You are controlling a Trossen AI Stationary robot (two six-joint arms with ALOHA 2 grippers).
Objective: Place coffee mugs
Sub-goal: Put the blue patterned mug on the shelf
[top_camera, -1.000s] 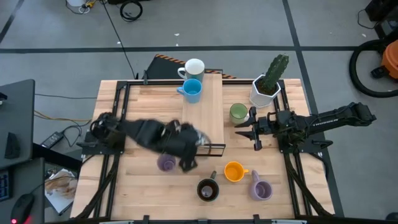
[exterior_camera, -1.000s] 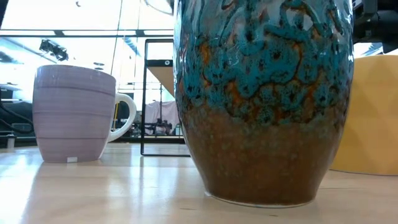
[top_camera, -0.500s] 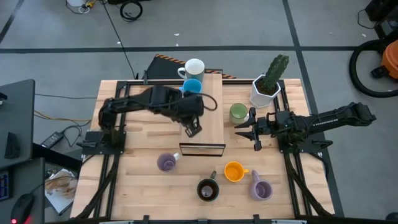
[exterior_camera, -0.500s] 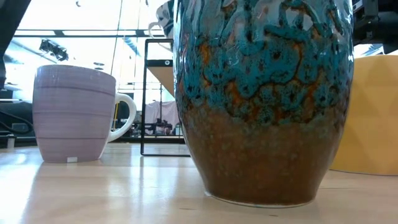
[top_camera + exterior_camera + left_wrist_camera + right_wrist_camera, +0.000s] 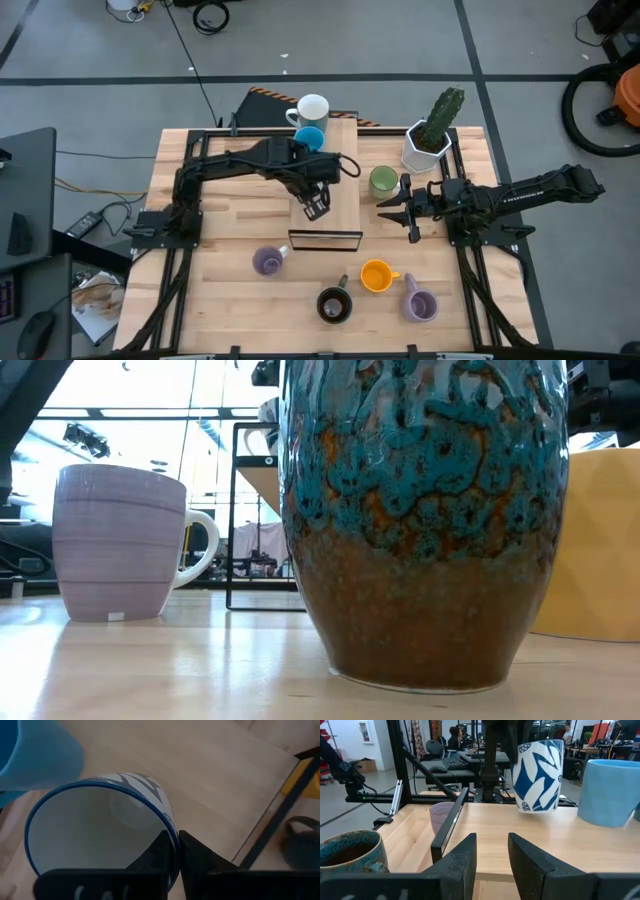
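While the right gripper [image 5: 412, 213] waits near the green mug [image 5: 382, 180] with fingers apart and nothing between them, the left gripper [image 5: 316, 207] is clamped on the rim of a white mug with blue leaf pattern [image 5: 536, 775], held just above the raised wooden board [image 5: 340, 150], beside the blue mug [image 5: 611, 792].

No text, brand, number or sign can be read in any of the views. The right arm [image 5: 540, 187] carries some pale lettering along its side in the high view, but it is too small to read. The lavender mug [image 5: 120, 543] has a small white sticker near its base, and it appears blank.
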